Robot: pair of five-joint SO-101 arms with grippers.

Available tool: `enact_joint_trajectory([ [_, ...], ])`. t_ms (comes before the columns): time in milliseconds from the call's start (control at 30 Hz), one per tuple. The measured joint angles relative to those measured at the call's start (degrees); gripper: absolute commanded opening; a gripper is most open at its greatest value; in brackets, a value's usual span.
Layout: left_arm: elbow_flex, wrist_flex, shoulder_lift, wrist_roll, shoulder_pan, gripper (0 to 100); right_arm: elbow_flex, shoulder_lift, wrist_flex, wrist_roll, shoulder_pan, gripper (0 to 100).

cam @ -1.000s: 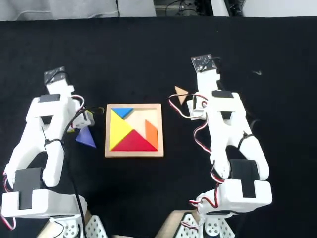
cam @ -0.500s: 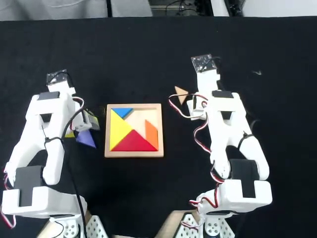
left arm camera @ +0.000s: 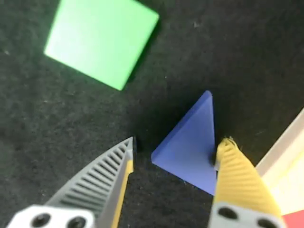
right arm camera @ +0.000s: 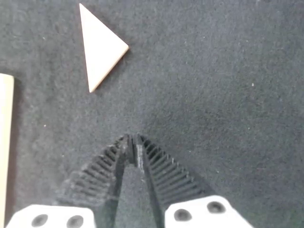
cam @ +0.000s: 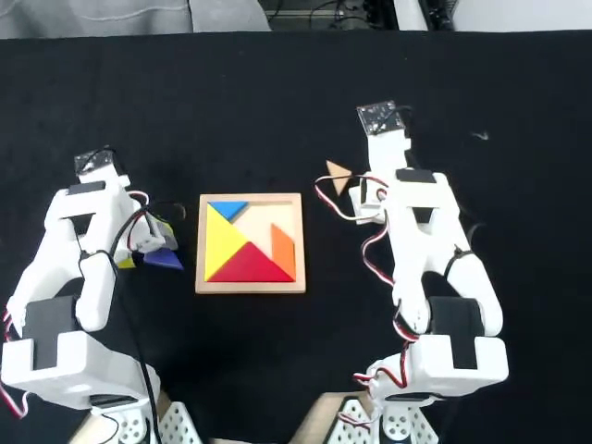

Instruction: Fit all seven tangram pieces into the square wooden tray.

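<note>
The square wooden tray [cam: 250,289] holds a small blue triangle [cam: 228,209], a yellow triangle [cam: 220,244], a red triangle [cam: 250,266] and an orange piece [cam: 284,252]. Left of the tray lies a dark blue triangle [cam: 166,261] [left arm camera: 190,147]. My left gripper [left arm camera: 175,149] stands open around it: the yellow finger [left arm camera: 232,166] touches one edge and the grey finger [left arm camera: 114,166] is a little off the opposite corner. A green square [left arm camera: 102,40] lies just beyond. A tan triangle [cam: 338,176] [right arm camera: 99,47] rests right of the tray, ahead of my shut right gripper [right arm camera: 133,142].
Black cloth covers the table. The tray's pale edge [left arm camera: 285,147] runs close beside the yellow finger, and the tray edge [right arm camera: 4,142] also sits near the right gripper. Open cloth lies in front of the tray and at the far side.
The left arm has swung and lowered over the dark blue triangle, which has turned and shifted slightly. The right arm has stayed still.
</note>
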Motion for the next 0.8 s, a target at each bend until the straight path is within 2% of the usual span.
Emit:
enact_joint_trajectory([
  [233,0.0,1.49,0.0,0.88,3.43,28,0.0,0.0,0.0,0.0,0.0,1.2],
  [367,0.0,0.88,0.0,4.57,3.52,27,0.0,0.0,0.0,0.0,0.0,1.2],
  [533,0.0,0.18,0.0,5.54,3.6,27,0.0,0.0,0.0,0.0,0.0,1.2],
  [800,0.09,-0.79,0.0,8.79,3.69,15,0.0,0.0,0.0,0.0,0.0,1.2],
])
